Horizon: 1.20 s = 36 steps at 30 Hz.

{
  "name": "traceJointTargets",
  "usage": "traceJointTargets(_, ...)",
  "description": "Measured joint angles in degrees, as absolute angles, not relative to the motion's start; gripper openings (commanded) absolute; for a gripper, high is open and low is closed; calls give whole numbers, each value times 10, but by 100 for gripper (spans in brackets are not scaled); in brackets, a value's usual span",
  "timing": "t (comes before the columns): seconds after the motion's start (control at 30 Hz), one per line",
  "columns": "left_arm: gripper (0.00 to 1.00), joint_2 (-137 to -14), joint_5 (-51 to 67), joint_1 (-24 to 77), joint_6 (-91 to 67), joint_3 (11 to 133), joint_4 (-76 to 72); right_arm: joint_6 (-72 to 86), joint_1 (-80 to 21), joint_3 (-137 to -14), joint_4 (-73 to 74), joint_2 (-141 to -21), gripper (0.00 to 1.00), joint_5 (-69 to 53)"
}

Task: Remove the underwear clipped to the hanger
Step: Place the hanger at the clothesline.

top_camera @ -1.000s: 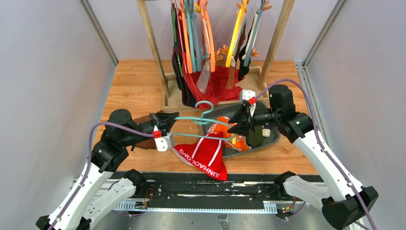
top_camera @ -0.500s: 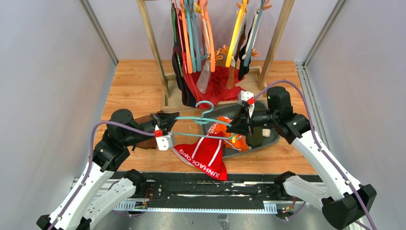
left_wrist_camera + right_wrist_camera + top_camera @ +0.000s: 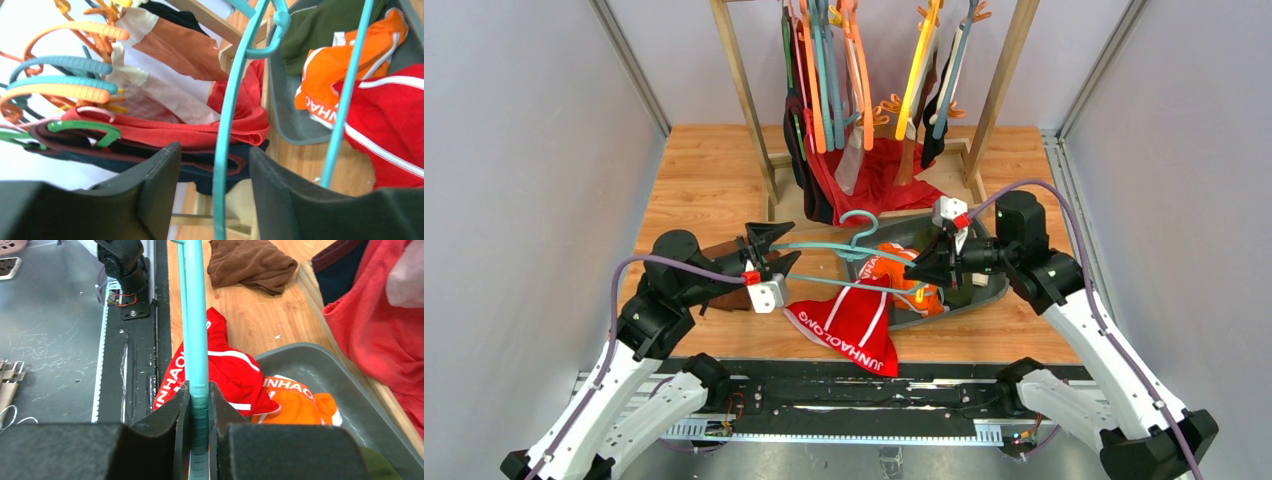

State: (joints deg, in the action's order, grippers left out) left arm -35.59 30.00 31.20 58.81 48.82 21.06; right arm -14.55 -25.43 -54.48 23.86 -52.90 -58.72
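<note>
Setting: a robotics lab test cell.

Indicators:
- Two robot arms, left arm (image 3: 624, 370) and right arm (image 3: 1104, 350), are bolted to a black base plate (image 3: 854, 400) at the near edge of a wooden table (image 3: 704, 170).
- Exposed wiring (image 3: 122, 297) sits beside one arm base.
- Plain grey wall panels (image 3: 524, 150) on metal posts (image 3: 629, 65) enclose the left, right and far sides.
- A wooden rack (image 3: 742, 90) of coloured hangers (image 3: 824, 70) stands at the far side.

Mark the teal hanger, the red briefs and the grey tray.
teal hanger (image 3: 824, 246), top view, upper bar.
red briefs (image 3: 849, 325), top view, middle of the cloth.
grey tray (image 3: 320, 375), right wrist view, bare inner wall.
</note>
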Motion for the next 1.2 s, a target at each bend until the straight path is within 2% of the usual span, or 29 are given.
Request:
traceJointTargets(0.17,79,-350,292,312,578,488,206,-153,-229,-537,248,-491,1,-569)
traceJointTargets(0.43,90,-348,256,309,524,495,197,-234,-211,-570,369,-451,1,-471)
traceJointTargets(0.67,94,-348,197,309,464,509,165,-289,-185,-626,487,-417,1,-362)
traceJointTargets(0.83,96,-352,159,309,441,518,152,-303,-128,-654,555,-381,1,-304)
traceJointTargets(1.2,98,-363,142,309,433,521,147,-299,-19,-666,597,-335,1,-201)
